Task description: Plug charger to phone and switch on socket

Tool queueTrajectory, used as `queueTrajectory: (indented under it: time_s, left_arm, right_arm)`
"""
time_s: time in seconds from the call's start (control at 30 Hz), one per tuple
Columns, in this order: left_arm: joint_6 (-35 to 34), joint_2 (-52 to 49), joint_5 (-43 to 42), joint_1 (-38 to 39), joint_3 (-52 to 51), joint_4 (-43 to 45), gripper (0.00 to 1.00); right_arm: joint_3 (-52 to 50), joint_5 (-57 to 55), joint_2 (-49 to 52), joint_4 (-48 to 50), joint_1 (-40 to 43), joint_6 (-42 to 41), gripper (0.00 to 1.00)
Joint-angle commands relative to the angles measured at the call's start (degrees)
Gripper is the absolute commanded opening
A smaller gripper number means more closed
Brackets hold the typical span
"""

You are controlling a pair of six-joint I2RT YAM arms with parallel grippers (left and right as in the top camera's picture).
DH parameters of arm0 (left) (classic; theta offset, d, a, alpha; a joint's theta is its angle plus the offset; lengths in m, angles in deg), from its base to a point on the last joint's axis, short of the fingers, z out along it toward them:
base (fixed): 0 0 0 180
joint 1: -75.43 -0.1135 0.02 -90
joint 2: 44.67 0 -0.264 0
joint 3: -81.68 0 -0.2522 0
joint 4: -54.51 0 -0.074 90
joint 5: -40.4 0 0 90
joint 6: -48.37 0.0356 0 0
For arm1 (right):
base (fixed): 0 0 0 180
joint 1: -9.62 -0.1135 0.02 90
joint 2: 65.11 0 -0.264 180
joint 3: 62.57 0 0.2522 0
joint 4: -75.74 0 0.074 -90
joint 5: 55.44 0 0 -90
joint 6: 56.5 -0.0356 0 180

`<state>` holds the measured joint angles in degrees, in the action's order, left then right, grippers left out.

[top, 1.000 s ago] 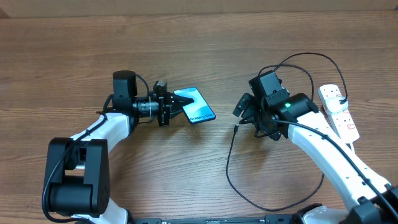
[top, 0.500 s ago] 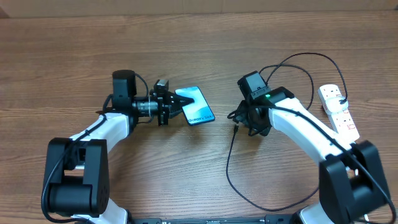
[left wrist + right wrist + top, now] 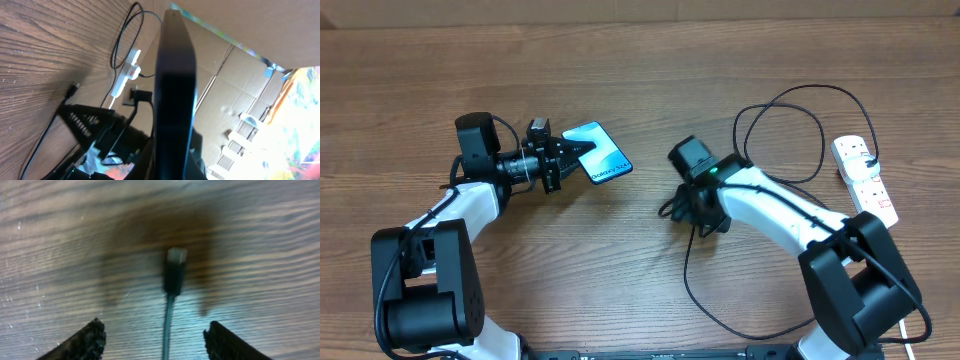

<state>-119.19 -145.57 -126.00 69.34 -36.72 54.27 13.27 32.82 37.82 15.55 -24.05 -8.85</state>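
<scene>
The phone (image 3: 597,152), its blue-cyan screen facing up, is lifted off the table with my left gripper (image 3: 567,157) shut on its left end. In the left wrist view the phone (image 3: 175,85) stands edge-on, running up from my left gripper (image 3: 172,167). My right gripper (image 3: 682,213) hangs low over the end of the charger (image 3: 687,268), a thin black cable. In the right wrist view the connector tip (image 3: 176,264) lies on the wood and its cable runs back between the parted fingers of my right gripper (image 3: 156,328), untouched. The socket (image 3: 865,178) lies at the far right.
The charger cable loops toward the table's front edge (image 3: 760,335) and arcs behind the right arm to the socket. The socket's thick white cord (image 3: 905,335) runs off the front right. The left wrist view shows the right arm (image 3: 95,125) and the socket (image 3: 127,72) in the distance.
My left gripper has carried the phone to the left and slightly back. My right gripper has moved left and now sits over the cable's connector end.
</scene>
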Motion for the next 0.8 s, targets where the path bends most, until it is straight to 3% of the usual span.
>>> queueTrajectory:
  time_s: [0.0, 0.13, 0.27, 0.47, 0.77]
  left_arm:
    - [1.29, 0.98, -2.89, 0.22, 0.76, 0.44, 0.05]
    - [1.29, 0.98, -2.84, 0.22, 0.76, 0.44, 0.04]
    - [1.27, 0.98, -2.51, 0.22, 0.76, 0.44, 0.04]
    - [1.25, 0.98, -2.47, 0.22, 0.76, 0.44, 0.04]
    - [1.27, 0.98, -2.25, 0.22, 0.76, 0.44, 0.04]
  right_arm:
    - [-2.19, -2.71, 0.07, 1.33, -0.44, 0.46, 0.67]
    - [-2.21, -3.8, 0.07, 2.12, 0.72, 0.55, 0.66]
    - [-2.21, -3.32, 0.07, 3.82, 1.4, 1.57, 0.55]
    - [-2.86, -2.69, 0.07, 4.26, 0.85, 2.34, 0.51]
    - [-5.51, -2.69, 0.09, 7.17, 1.22, 4.02, 0.33]
